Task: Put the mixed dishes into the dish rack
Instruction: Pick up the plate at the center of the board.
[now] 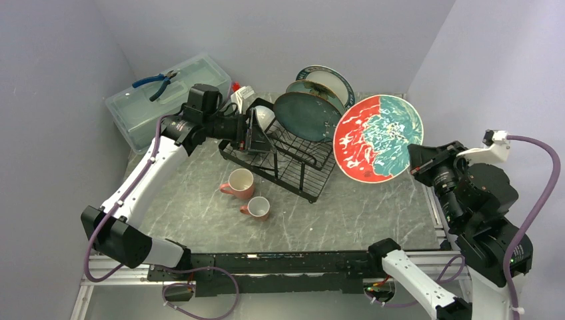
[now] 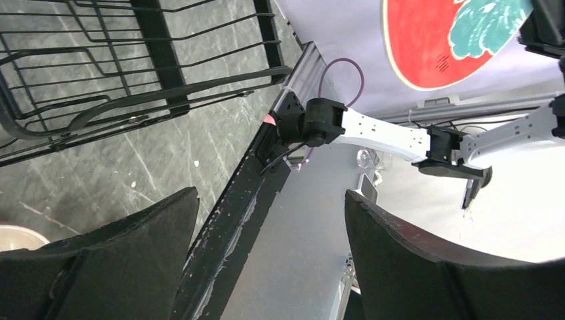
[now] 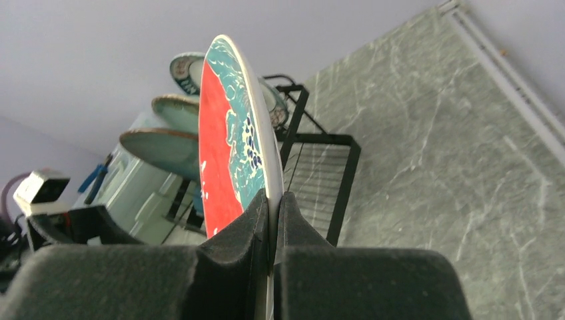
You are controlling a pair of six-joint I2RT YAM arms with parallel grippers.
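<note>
Beside the dish rack (image 1: pixel 293 175), right gripper (image 3: pixel 273 208) clamps the red floral plate (image 1: pixel 376 137) by its rim

Left arm (image 1: pixel 143 173) reaches forward, left gripper (image 1: pixel 258 130) jaws wide apart, empty. Right arm (image 1: pixel 480 193) raised, right gripper (image 1: pixel 414 162) pinched tight on red floral plate (image 1: pixel 376 137) rim.
</note>
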